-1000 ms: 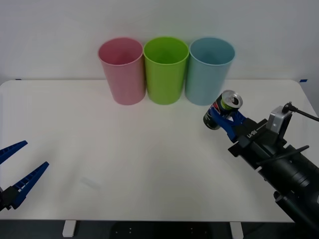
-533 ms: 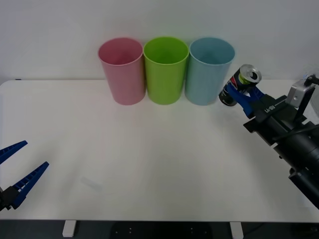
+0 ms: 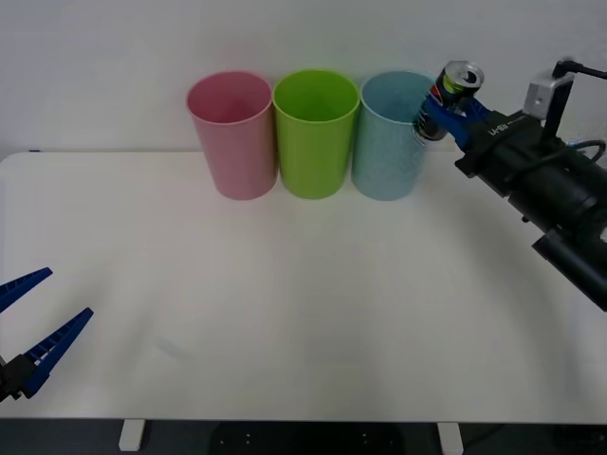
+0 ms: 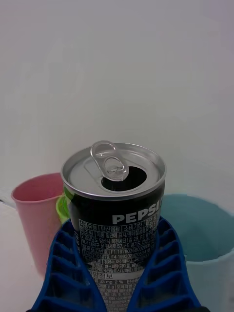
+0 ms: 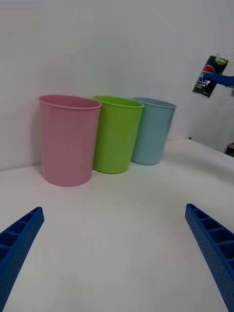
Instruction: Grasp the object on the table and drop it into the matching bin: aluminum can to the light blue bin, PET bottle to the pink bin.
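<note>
My right gripper (image 3: 446, 111) is shut on the aluminum can (image 3: 450, 95), a small silver-topped can with a dark printed side. It holds the can in the air at the right rim of the light blue bin (image 3: 396, 142), above rim height. In the right wrist view the can (image 4: 115, 209) stands upright between the blue fingers (image 4: 68, 263), with the light blue bin (image 4: 207, 243) and the pink bin (image 4: 36, 219) behind it. The pink bin (image 3: 232, 133) stands at the left of the row. My left gripper (image 3: 33, 318) rests open at the table's near left edge.
A lime green bin (image 3: 315, 133) stands between the pink and light blue bins at the back of the white table (image 3: 285, 303). A white wall rises behind the bins. From the left wrist view the three bins (image 5: 117, 134) line up, with the can (image 5: 208, 76) high to their right.
My right arm has lifted the can up and back, from above the table's right side to the light blue bin's right rim. The left arm has not moved.
</note>
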You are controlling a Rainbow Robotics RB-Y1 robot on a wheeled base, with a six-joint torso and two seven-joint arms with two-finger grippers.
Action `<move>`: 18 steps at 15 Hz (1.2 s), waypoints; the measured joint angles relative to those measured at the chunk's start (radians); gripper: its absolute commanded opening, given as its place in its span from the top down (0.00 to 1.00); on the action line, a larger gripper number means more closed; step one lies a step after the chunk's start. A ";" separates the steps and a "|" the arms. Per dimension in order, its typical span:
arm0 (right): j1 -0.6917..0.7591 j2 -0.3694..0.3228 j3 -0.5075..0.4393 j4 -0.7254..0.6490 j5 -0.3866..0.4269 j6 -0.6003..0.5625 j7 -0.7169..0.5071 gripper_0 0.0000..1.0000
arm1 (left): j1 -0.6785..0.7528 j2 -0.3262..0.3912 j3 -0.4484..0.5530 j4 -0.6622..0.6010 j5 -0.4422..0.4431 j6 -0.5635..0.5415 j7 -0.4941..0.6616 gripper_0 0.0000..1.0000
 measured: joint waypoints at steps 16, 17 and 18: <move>-0.565 0.013 -0.007 0.750 0.107 0.008 0.042 1.00 | 0.000 0.000 0.000 0.000 0.000 0.000 0.000 0.00; -0.582 0.017 -0.007 0.775 0.107 0.013 0.047 1.00 | 0.000 0.000 0.000 0.000 0.000 0.000 0.000 0.00; -0.596 0.019 -0.007 0.795 0.107 0.019 0.052 1.00 | 0.000 0.000 0.000 0.000 0.000 0.000 0.000 0.00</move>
